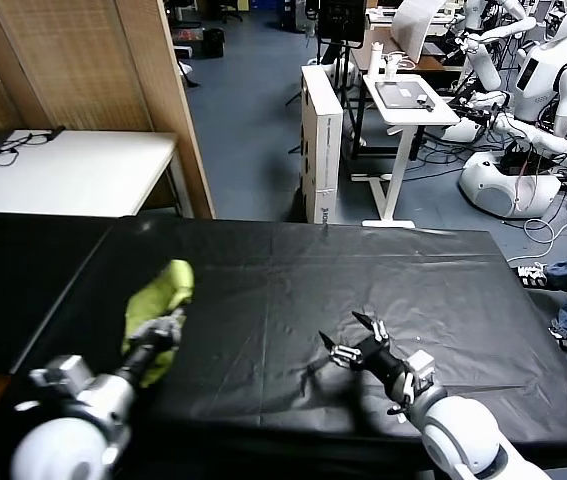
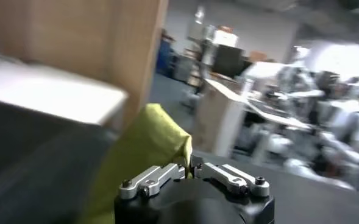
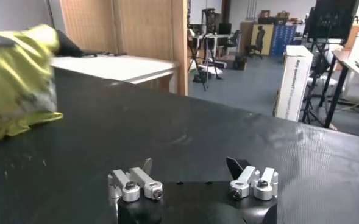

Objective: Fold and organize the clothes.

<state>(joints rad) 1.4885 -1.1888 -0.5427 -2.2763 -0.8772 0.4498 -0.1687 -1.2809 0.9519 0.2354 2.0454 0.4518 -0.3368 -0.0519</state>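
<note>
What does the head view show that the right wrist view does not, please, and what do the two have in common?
Only the head view shows the left gripper shut on the bunched T-shirt at the table's left side, along with both arms and the white robots behind the table. Only the right wrist view shows, close up, the right gripper open with nothing between its fingers, low over the black table. Both show the yellow-green T-shirt, the black table and the white table beyond it.

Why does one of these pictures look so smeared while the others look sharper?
Left wrist view: the room, white table and T-shirt are streaked with blur; only the left pincer, shut on the cloth, stays crisp. Right wrist view: the open right pincer and black table are sharp, the shirt slightly smeared. Head view: mostly sharp, soft shadow under the right arm.
</note>
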